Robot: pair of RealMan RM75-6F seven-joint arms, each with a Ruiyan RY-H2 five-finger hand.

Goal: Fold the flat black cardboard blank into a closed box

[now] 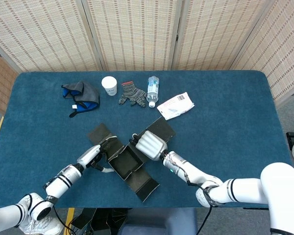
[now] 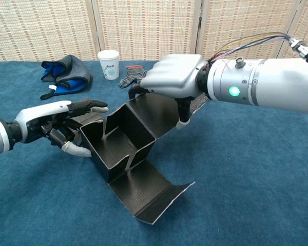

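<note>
The black cardboard blank [image 1: 129, 164] [image 2: 124, 137] lies near the table's front, turned at an angle, with its side walls standing up around a square base. Its near flap [image 2: 150, 196] lies toward me with the end curled up. My right hand [image 1: 149, 142] [image 2: 173, 78] grips the right flap, fingers hooked over its far edge and thumb at its near edge. My left hand [image 1: 94, 156] [image 2: 52, 126] presses on the outside of the left wall with one finger stretched along the top and the thumb low; it encloses nothing.
Along the back stand a blue-grey cloth [image 1: 82, 96] [image 2: 66, 72], a paper cup [image 1: 109, 84] [image 2: 108, 63], a striped glove [image 1: 132, 94], a water bottle [image 1: 153, 90] and a white packet [image 1: 176, 105]. The blue table's front edge [image 1: 186, 207] runs just past the box.
</note>
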